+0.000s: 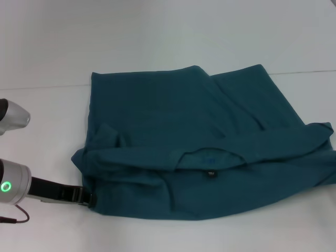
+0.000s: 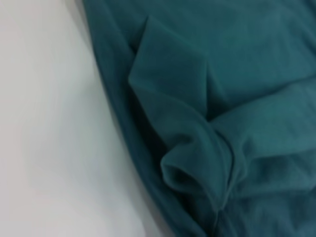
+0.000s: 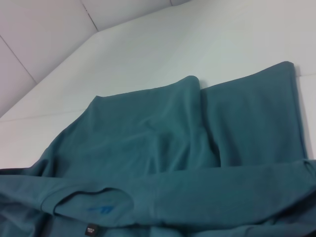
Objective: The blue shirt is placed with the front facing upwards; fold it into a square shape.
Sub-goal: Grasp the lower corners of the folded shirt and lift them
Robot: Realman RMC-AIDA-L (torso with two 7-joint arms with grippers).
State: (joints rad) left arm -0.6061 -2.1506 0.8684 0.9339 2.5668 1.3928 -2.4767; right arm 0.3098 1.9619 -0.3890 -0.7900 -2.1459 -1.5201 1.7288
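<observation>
Our left gripper (image 1: pixel 90 198) sits at the blue shirt (image 1: pixel 199 142)'s near-left corner. Can't tell if it's clamped. Shirt spreads rightward across the table (image 1: pixel 157 37); right arm isn't visible.

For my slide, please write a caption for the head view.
Partly folded blue shirt on white table, neck label visible; left gripper at its near-left corner.

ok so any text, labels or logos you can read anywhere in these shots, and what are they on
Nothing can be read.
Small dark neck label on the blue shirt: pale marks, too small to read.
Faint blue print inside the collar: blurred, unreadable.
No chest lettering shows; the shirt lies folded.
Green ring light on the left arm, whose left gripper is at the shirt's near left edge: a light, not text.
</observation>
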